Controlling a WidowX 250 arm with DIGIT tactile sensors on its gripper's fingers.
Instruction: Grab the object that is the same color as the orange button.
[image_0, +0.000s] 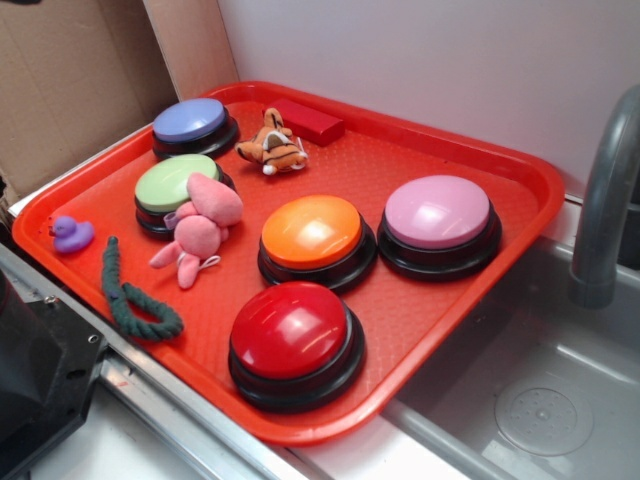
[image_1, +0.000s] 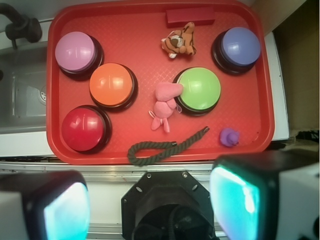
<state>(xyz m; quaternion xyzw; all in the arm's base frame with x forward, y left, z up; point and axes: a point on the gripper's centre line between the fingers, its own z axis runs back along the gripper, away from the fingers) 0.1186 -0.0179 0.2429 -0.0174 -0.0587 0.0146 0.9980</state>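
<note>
A small plush tiger (image_0: 272, 144), orange with dark stripes, lies at the far side of the red tray (image_0: 470, 330), between the blue button and a red block. It also shows in the wrist view (image_1: 179, 42). The orange button (image_0: 312, 233) stands in the tray's middle; it shows in the wrist view (image_1: 112, 85) too. My gripper (image_1: 150, 202) is open and empty, high above the tray's near edge, far from the tiger. Its two fingers frame the bottom of the wrist view.
On the tray are a red button (image_0: 291, 335), a pink button (image_0: 438, 217), a green button (image_0: 175, 186), a blue button (image_0: 190, 123), a pink plush bunny (image_0: 200, 228), a green rope (image_0: 130, 295), a purple duck (image_0: 69, 233) and a red block (image_0: 305, 120). A sink with faucet (image_0: 605, 200) is at the right.
</note>
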